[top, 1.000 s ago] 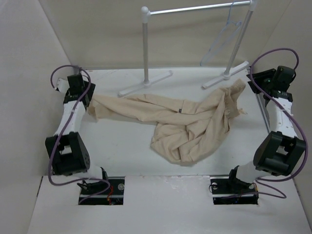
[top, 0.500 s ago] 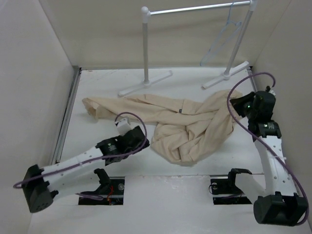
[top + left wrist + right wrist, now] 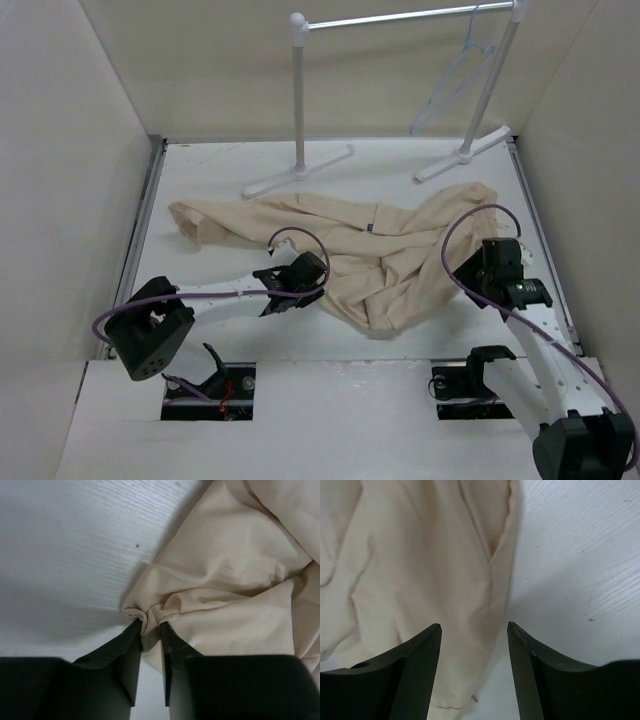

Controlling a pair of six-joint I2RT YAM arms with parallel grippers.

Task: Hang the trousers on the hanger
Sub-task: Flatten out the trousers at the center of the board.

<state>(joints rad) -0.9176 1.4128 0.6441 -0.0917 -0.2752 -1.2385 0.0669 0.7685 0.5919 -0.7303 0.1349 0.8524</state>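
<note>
The beige trousers (image 3: 340,245) lie crumpled across the middle of the table, one leg stretching to the far left. At the near left edge of the heap, my left gripper (image 3: 312,278) is shut on a bunched fold of the trousers (image 3: 235,575), cloth pinched between its tips (image 3: 150,626). My right gripper (image 3: 478,272) stands open at the trousers' right edge; in the right wrist view the cloth (image 3: 420,555) lies between and ahead of its spread fingers (image 3: 474,627), apart from them. The pale hanger (image 3: 455,85) hangs on the rack's bar at the far right.
A white garment rack (image 3: 298,100) with a silver bar (image 3: 400,17) stands at the back, its feet (image 3: 300,172) spreading onto the table. Beige walls close in the left, right and rear. The arm bases (image 3: 210,385) sit at the near edge.
Both arms swept from the table's sides in to the trousers. The left gripper has shut on the cloth's near left edge. The right gripper has opened and dropped back toward the near right edge.
</note>
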